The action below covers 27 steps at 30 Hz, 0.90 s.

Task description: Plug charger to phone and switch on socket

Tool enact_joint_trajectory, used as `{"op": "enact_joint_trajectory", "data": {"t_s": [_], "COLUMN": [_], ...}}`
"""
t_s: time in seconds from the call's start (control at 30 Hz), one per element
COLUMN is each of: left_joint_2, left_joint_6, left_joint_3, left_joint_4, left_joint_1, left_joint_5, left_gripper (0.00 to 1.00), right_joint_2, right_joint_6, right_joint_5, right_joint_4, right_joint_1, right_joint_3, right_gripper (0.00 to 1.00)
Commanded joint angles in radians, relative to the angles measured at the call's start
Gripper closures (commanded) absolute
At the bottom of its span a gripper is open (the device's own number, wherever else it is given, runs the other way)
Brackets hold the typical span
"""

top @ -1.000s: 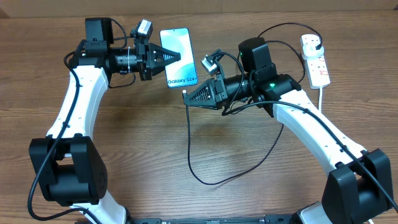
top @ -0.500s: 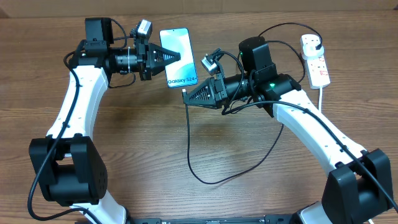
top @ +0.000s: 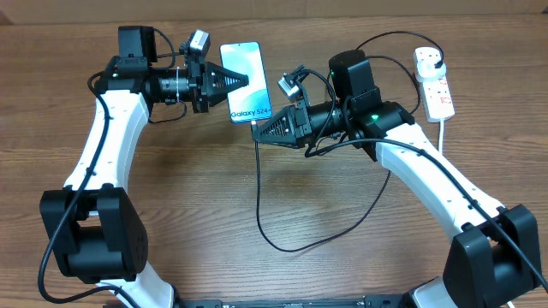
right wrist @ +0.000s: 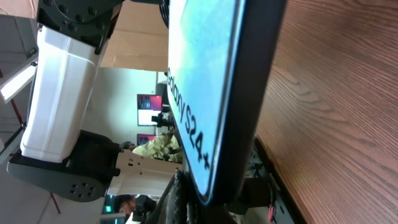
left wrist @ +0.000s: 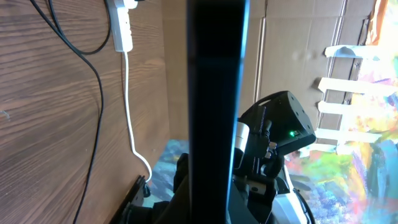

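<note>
Left jaws: the left gripper (top: 244, 81) is clamped shut on the phone (top: 248, 64), biting its long edge; in the left wrist view that edge runs straight down between our fingers as a dark bar.
Right jaws: the right gripper (top: 259, 130) is pinched shut on the charger (top: 260, 197), with the connector tip (top: 256, 124) poking out just ahead of the jaws.
What just changed: the right jaws have crept up, and the tip that sat a little short of the phone a second ago is now right at its bottom edge.
What held: the left jaws and phone have not budged, and the cable loop trails behind the right jaws as before.
Meaning for the task: we judge this the final approach, mating not yet confirmed; we cannot tell whether the tip has entered the port.
Right wrist view: the phone's lower end fills the space ahead of our jaws.
Socket: the socket (top: 435, 85) lies well behind the right jaws, untouched; switching comes after.
</note>
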Motion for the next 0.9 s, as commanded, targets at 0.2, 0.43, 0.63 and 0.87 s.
{"op": "enact_joint_trajectory", "data": {"t_s": [0.2,0.43,0.63,0.87], "left_joint_2": [0.0,0.0,0.0,0.0], "left_joint_6": [0.039,0.039,0.039,0.039], "left_joint_3": [0.0,0.0,0.0,0.0], "left_joint_4": [-0.003,-0.01,-0.021,-0.02], "left_joint_1": [-0.013,-0.013,-0.014,-0.014], "left_joint_5": [0.029,-0.022,-0.02,0.006], "left_gripper": [0.96,0.96,0.96,0.96], "right_joint_2": [-0.021,-0.021,-0.021,-0.019], "right_joint_6": [-0.003,0.0,-0.004,-0.034], "right_joint_5": [0.017,0.007,0.012,0.068], "right_joint_4": [0.004,0.003,0.001,-0.072], "right_joint_1": [-0.002,0.001,0.001,0.001], "right_joint_3": [0.029,0.029,0.029,0.029], "right_gripper": [0.96,0.96,0.96,0.96]}}
